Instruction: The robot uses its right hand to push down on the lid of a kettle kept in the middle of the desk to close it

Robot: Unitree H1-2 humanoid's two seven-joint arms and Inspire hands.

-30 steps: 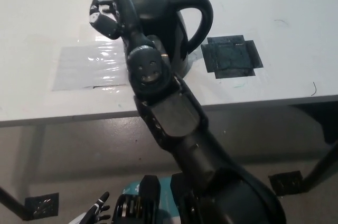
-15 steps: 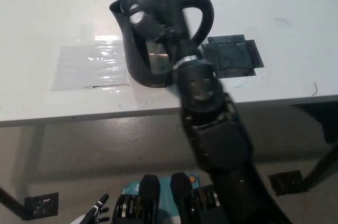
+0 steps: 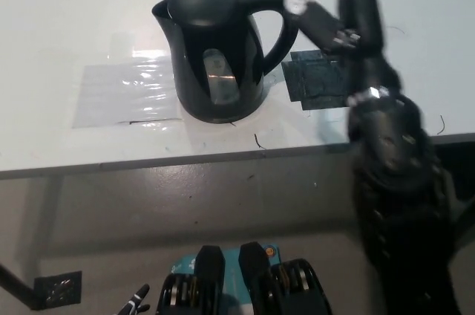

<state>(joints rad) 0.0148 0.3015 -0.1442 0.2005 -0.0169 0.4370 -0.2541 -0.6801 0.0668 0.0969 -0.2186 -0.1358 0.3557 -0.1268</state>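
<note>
A black electric kettle (image 3: 217,51) stands upright near the front edge of the white desk (image 3: 59,18), its lid down flat and its handle toward picture right. My black right hand (image 3: 334,3) hovers to the right of the handle, blurred, fingers spread and holding nothing, clear of the kettle. The black right arm (image 3: 393,174) rises from the lower right. Only the fingertips of my white left hand (image 3: 133,306) show at the bottom edge, below the desk.
A clear plastic sheet (image 3: 122,92) is taped on the desk left of the kettle. A dark taped patch (image 3: 326,77) lies to its right, partly behind my arm. The desk's front edge (image 3: 148,160) runs across the middle, floor below.
My right arm has swung from the kettle's left side, across its top, to the right of the handle. The kettle now stands fully uncovered with its lid down.
</note>
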